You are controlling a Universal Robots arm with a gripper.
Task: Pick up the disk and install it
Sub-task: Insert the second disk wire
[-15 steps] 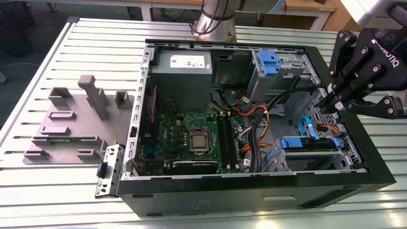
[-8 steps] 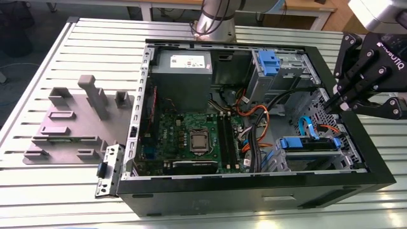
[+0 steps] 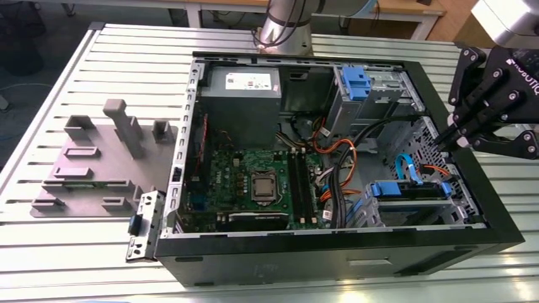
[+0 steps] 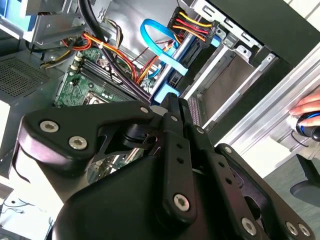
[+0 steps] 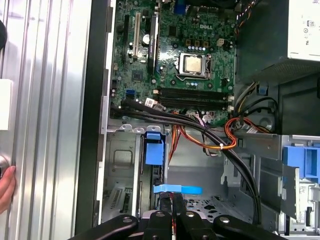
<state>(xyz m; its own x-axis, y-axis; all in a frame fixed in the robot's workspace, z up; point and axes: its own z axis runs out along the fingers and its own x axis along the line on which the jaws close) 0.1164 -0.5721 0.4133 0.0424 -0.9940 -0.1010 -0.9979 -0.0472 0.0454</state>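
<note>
Black fingers [image 3: 449,134] clenched empty above drive bay [image 3: 413,203]; both wrist views add hand [image 5: 5,187] beside table edge [image 5: 50,100].

The gripper [image 3: 446,140] is matte black, a two-finger linkage type with white lettering on its body. Its link plates [image 4: 75,135] are broad, flat and round-cornered, joined by silver screw heads [image 4: 181,201]. The fingers [image 5: 163,205] are narrow, black and straight-sided. The wrist housing [image 3: 505,19] is pale grey and rounded. The arm column [image 3: 282,25] is a brushed silver cylinder.
</note>
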